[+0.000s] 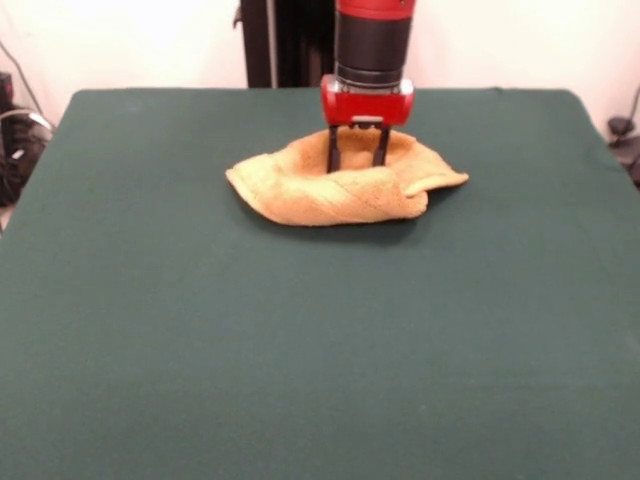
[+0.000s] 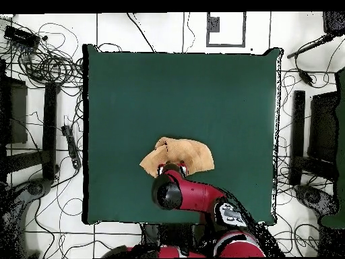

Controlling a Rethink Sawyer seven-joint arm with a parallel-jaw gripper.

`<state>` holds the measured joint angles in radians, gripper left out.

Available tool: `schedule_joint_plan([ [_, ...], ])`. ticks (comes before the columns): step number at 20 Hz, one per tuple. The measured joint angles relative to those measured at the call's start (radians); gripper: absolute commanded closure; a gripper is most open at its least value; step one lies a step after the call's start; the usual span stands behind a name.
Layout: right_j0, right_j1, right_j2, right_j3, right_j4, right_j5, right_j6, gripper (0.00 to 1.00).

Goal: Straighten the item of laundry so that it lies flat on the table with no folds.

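Observation:
The yellow-orange towel [image 1: 330,192] lies crumpled on the green table [image 1: 300,350], toward the robot's side. Its front edge is rolled into a thick fold and one corner sticks out to the right. My gripper [image 1: 357,166] points straight down over the towel's middle. Its two black fingers [image 1: 333,150] stand apart, open, with their tips down in the towel's hollow behind the rolled fold. In the overhead view the towel [image 2: 187,154] shows bunched just beyond the arm's head [image 2: 168,192], which hides the fingers.
The table [image 2: 182,88] spreads wide on all sides of the towel. Cables [image 2: 47,64] and stands lie on the floor around it. The arm's red base [image 2: 229,222] sits at the table's near edge in the overhead view.

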<state>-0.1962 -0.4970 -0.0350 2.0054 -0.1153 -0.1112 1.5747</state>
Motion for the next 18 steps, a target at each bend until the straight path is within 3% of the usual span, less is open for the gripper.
schedule_joint_plan([
  [18, 0.001, 0.001, -0.023, 0.097, 0.0, 0.0, 0.0, 0.0],
])
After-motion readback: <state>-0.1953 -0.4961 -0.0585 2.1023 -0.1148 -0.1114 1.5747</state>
